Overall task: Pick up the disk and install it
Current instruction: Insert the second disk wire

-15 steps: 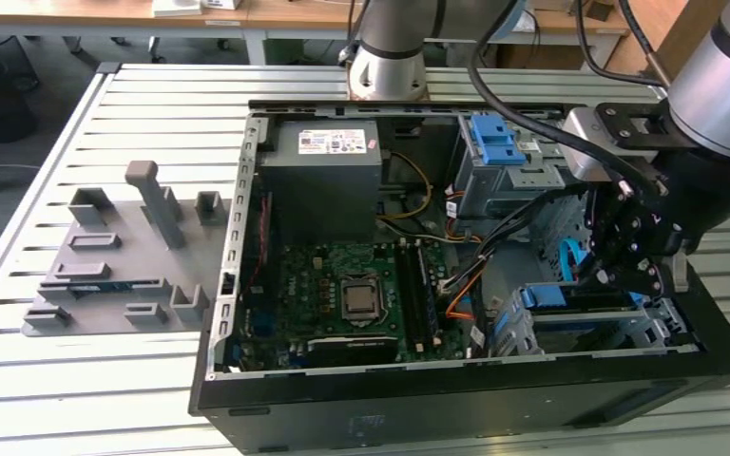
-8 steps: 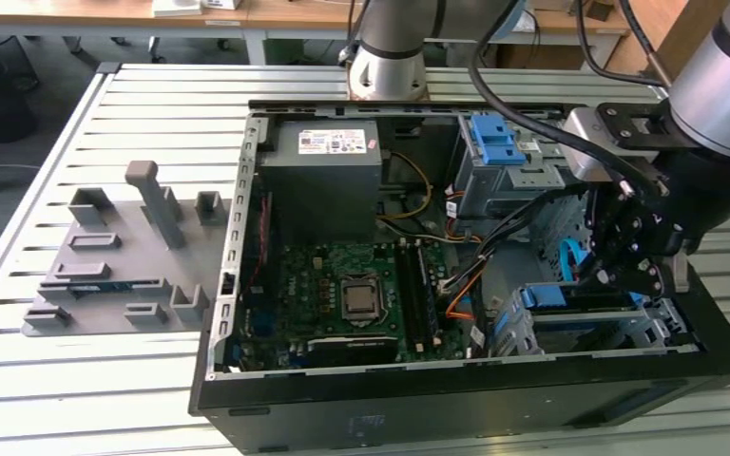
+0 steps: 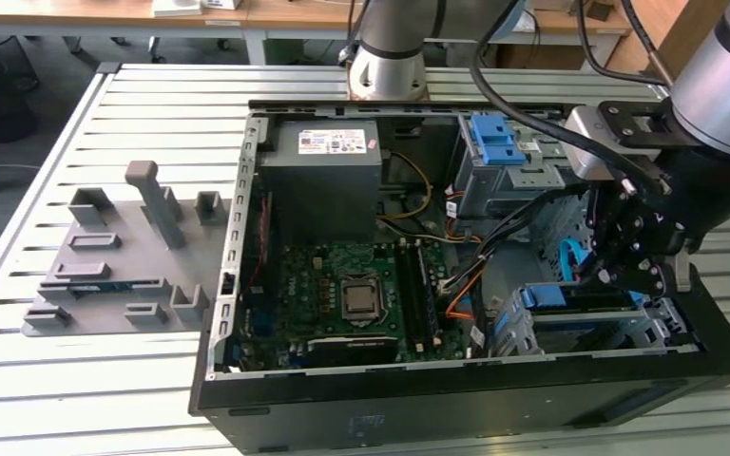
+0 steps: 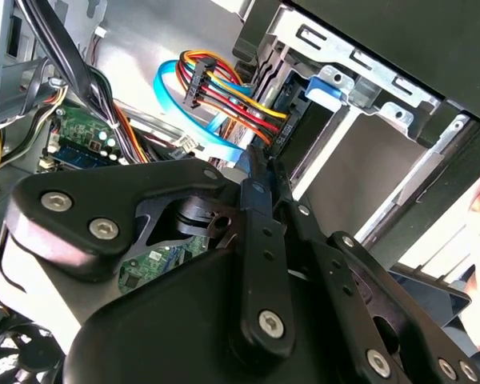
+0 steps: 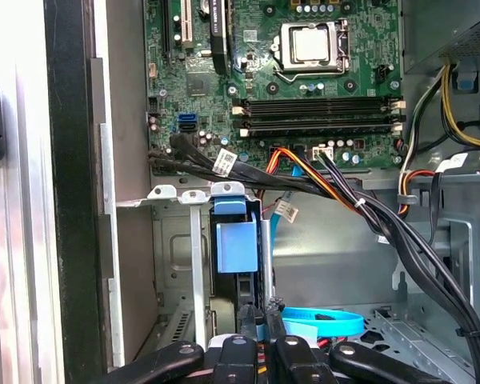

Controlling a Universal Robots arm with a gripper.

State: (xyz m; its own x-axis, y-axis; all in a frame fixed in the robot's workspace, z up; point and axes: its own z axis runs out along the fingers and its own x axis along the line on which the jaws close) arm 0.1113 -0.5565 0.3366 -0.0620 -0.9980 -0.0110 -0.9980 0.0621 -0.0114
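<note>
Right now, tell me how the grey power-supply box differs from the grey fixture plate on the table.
The power-supply box sits inside the open computer case; the fixture plate lies outside it on the slatted table, toward the exterior view's left. The box is a plain block with a white sticker on top; the plate is a low base with upright posts and no sticker. Both are grey.

Exterior view: high above the slatted worktop (image 3: 35,380), looking down into the open computer case (image 3: 467,380). Both wrist views: close inside it (sharing motherboard (image 5: 304,80) and cables (image 4: 232,100)).
</note>
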